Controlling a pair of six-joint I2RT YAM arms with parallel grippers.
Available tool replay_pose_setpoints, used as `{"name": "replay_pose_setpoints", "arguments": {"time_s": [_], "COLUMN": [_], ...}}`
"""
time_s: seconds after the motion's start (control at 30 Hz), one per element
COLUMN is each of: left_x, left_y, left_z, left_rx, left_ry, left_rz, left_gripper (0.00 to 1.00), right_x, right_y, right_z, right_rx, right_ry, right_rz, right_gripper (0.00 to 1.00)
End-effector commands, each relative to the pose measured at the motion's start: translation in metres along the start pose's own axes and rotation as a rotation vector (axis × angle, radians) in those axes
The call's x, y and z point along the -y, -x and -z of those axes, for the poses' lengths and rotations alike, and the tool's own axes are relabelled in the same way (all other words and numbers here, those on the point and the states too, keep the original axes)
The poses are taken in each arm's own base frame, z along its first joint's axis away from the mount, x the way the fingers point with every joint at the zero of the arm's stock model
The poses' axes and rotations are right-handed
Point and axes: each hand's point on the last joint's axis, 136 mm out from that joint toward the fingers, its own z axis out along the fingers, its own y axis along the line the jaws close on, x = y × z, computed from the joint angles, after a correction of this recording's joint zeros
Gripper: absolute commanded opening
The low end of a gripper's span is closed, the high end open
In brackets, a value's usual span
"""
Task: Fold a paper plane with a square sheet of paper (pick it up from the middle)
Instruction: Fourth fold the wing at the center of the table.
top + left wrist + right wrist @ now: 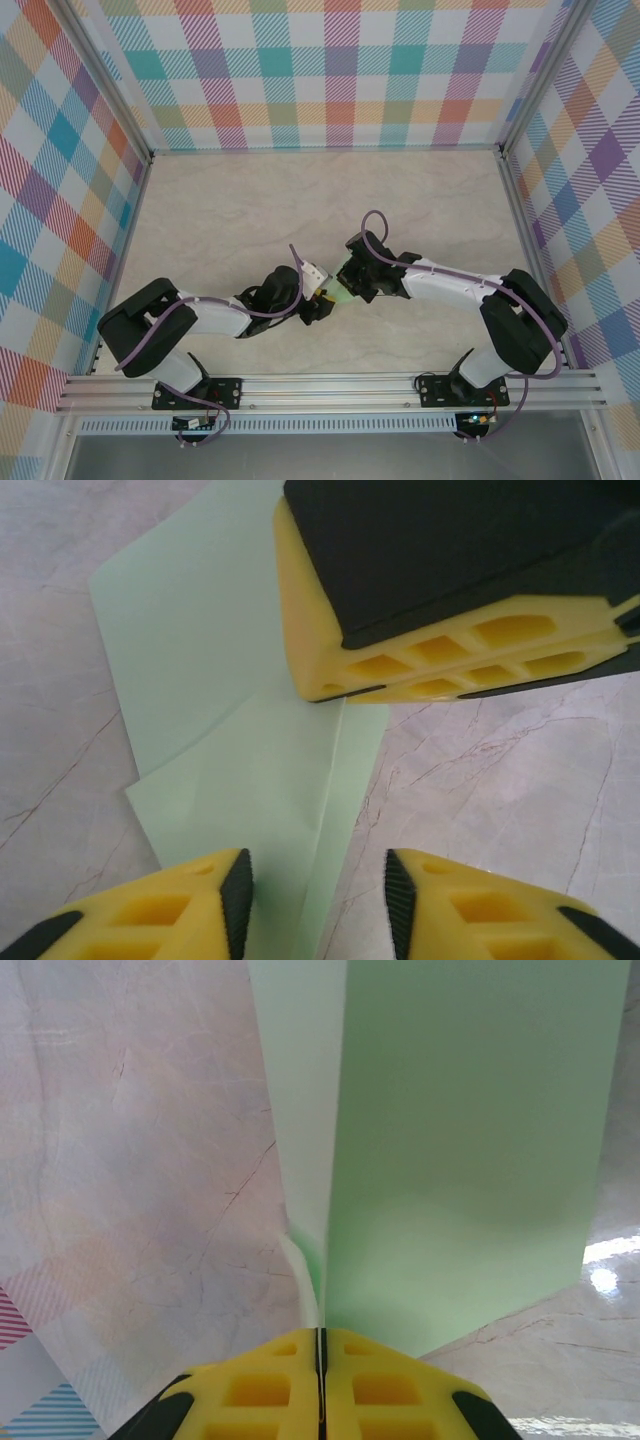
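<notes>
Paper (230, 780), pale green and partly folded, is between the two grippers, close to the table (520, 780). The right gripper (321, 1335) is pinched tight on one edge of it, likely so the fold cannot slip open. The left gripper (318, 900) has its fingers apart, one on each side of the crease, probably so it can squeeze that crease flat.

The left arm (200, 320) and right arm (460, 285) are white links with black joints, and a purple cable (375, 225) runs along each. The left claw (318, 900) and right claw (320, 1345) have yellow fingers (480, 900) with rectangular pockets and black pads (238, 900). Black base plates (200, 392) sit at six o'clock.
</notes>
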Motion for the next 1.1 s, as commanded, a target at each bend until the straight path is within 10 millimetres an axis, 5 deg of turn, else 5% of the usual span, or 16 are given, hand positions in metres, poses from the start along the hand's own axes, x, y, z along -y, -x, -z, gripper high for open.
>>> {"name": "replay_pose_setpoints", "arguments": {"time_s": [0.0,0.6,0.67,0.87,1.07], "left_x": [0.009,-0.005,-0.006,0.000,0.005], "left_y": [0.011,0.008,0.008,0.003,0.002], "left_z": [-0.002,-0.007,-0.007,-0.010,-0.011], "left_rx": [0.053,0.065,0.065,0.036,0.018], "left_ry": [-0.031,0.044,0.047,0.006,-0.026], "left_rz": [-0.048,-0.067,-0.065,-0.007,0.128], "left_gripper": [0.32,0.19,0.15,0.10,0.08], "right_x": [-0.005,0.000,0.002,0.004,0.010], "right_y": [-0.001,-0.006,-0.004,0.009,0.014], "right_z": [0.000,-0.003,-0.002,0.010,0.016], "right_rx": [-0.022,-0.097,-0.093,-0.054,-0.055], "right_ry": [0.008,0.017,0.013,0.031,0.128], "right_rz": [-0.030,-0.098,-0.092,0.055,0.230], "right_gripper": [0.07,0.09,0.14,0.51,0.57]}}
